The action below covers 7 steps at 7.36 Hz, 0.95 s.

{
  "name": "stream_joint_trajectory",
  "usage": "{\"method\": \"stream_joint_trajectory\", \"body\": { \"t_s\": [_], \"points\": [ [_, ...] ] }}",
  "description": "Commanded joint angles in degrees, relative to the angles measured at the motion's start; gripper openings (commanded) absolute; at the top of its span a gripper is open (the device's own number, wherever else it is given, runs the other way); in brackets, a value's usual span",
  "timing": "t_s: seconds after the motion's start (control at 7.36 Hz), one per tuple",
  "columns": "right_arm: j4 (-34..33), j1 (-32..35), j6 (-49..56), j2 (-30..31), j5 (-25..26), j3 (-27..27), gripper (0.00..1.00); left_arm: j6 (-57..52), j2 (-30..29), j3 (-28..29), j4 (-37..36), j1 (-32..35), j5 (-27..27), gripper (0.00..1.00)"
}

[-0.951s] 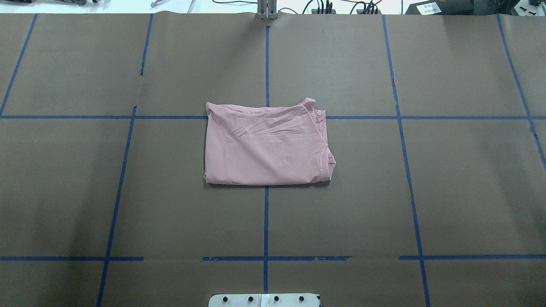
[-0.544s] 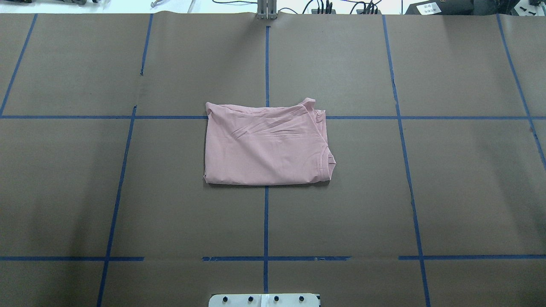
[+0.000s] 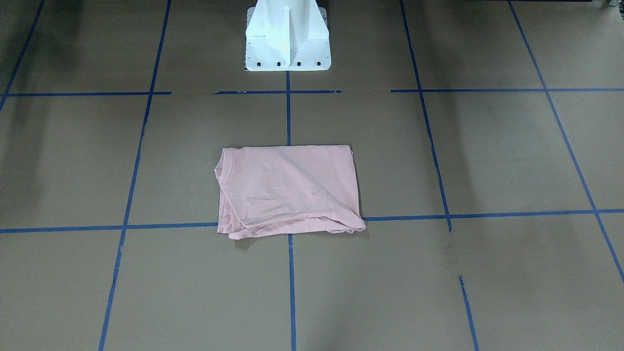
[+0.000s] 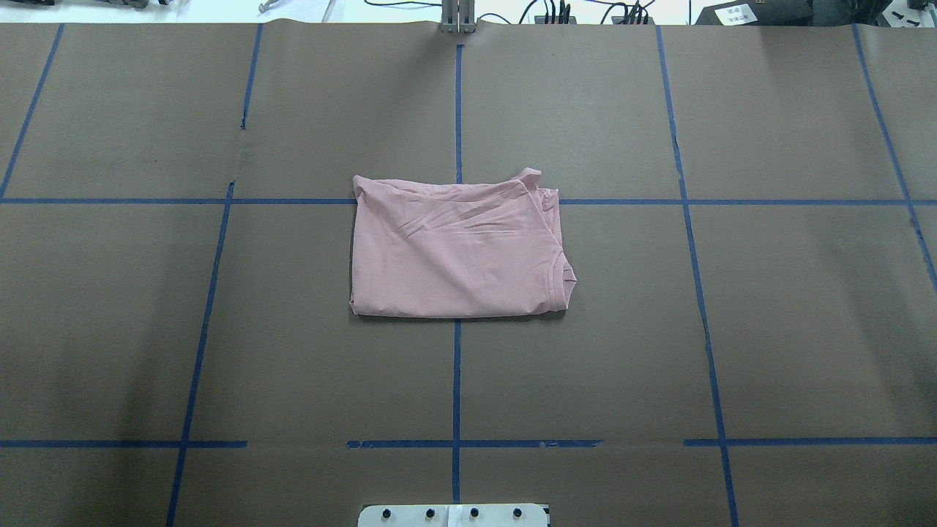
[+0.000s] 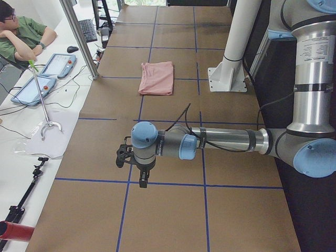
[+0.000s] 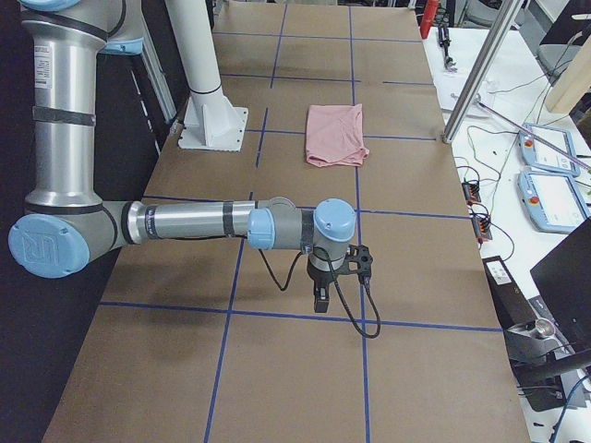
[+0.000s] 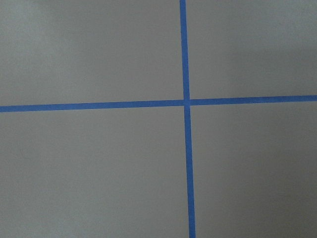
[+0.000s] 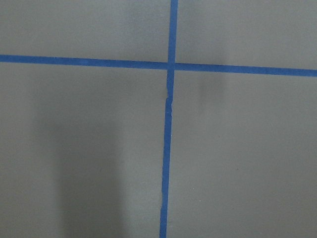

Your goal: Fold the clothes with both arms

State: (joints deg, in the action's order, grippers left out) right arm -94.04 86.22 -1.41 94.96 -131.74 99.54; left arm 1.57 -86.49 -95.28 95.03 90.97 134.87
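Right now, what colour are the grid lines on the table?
Blue tape lines on the brown table; clearest in the overhead exterior view.

No change registered. In the overhead view, the T-shirt (image 4: 457, 249) has the same outline, creases and position on the worktop (image 4: 219, 329) as in both earlier pictures. The left pincer (image 5: 142, 181) and right pincer (image 6: 320, 303) show only in the side views. These have no earlier counterpart, so movement of either pincer cannot be determined.
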Motion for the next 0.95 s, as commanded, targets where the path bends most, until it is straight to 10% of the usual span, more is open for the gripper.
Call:
{"method": "stream_joint_trajectory", "body": {
  "t_s": [0.0, 0.82],
  "points": [
    [0.0, 0.0, 0.09, 0.05, 0.26, -0.22, 1.0, 0.01, -0.09, -0.16, 0.07, 0.0, 0.04, 1.0],
    [0.0, -0.62, -0.17, 0.14, 0.08, 0.04, 1.0, 0.18, 0.09, -0.25, -0.11, 0.0, 0.04, 1.0]
  ]
}}
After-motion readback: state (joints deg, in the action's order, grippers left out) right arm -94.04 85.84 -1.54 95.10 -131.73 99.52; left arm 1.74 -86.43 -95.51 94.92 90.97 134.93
